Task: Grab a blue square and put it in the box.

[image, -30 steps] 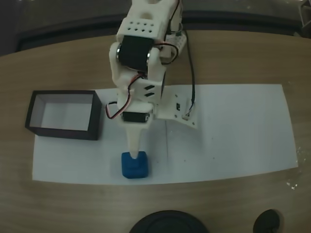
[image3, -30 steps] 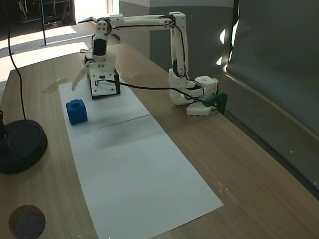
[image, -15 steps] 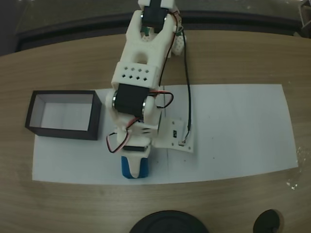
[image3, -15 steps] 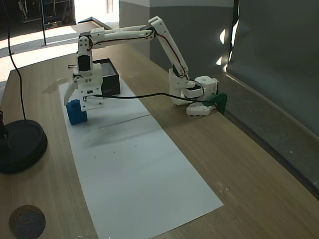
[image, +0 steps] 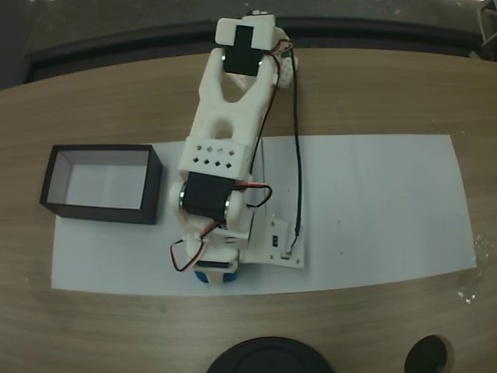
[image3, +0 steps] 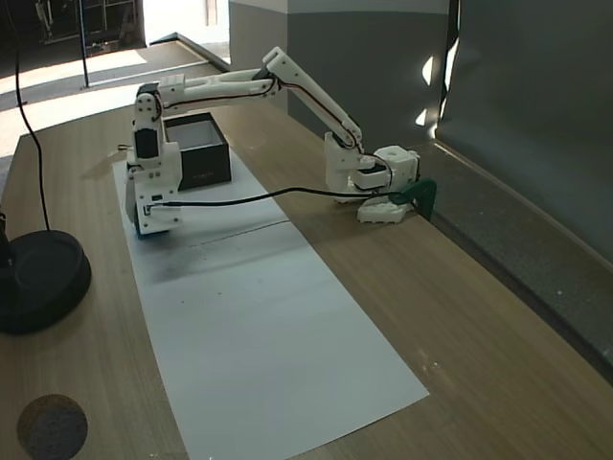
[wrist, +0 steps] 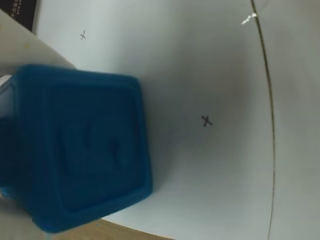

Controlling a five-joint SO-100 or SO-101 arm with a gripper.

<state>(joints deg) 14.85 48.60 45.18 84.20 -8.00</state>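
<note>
One step, the grasp, was judged in hand: the gripper (image: 211, 268) was lowered over the blue square (wrist: 80, 150) on the white paper (image: 373, 210) (whether clamped could not be told). Closing, lifting and carrying to the box (image: 101, 185) would be called for next.

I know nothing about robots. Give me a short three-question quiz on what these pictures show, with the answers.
1. True or false: the blue square already lies inside the box.
2. What does the blue square rest on? A) bare wood B) the white paper sheet C) the black round base
3. Fill in: in the top-down fixed view, the box sits to the ____ of the arm.

Key
1. False. The white inside of the box holds nothing; the square is outside it, under the lowered gripper.
2. B, near the sheet's edge.
3. Left.
</note>
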